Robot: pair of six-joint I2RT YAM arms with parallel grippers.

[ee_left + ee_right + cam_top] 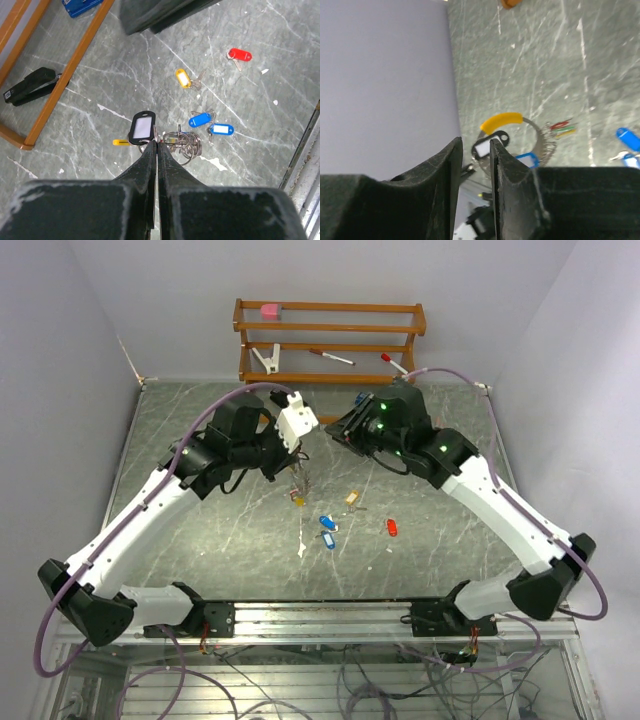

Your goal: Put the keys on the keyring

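Marbled worktop (250, 550): right wrist view clearly shows keyring (502, 120) orange sleeve; left jaws pinch it, black key tag (142, 127) pointing lengthwise away; right jaws parted

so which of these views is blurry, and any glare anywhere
left wrist: sharpest, black oblong plastic key tag crisp, the left fingers and right gripper soft; right wrist: blurriest, the right fingers out of focus, thin silver wire keyring smeared; top external: even light, soft shadows, no harsh glare on the grey marbled table

No readable text, tags on the keys (142, 127) unlettered
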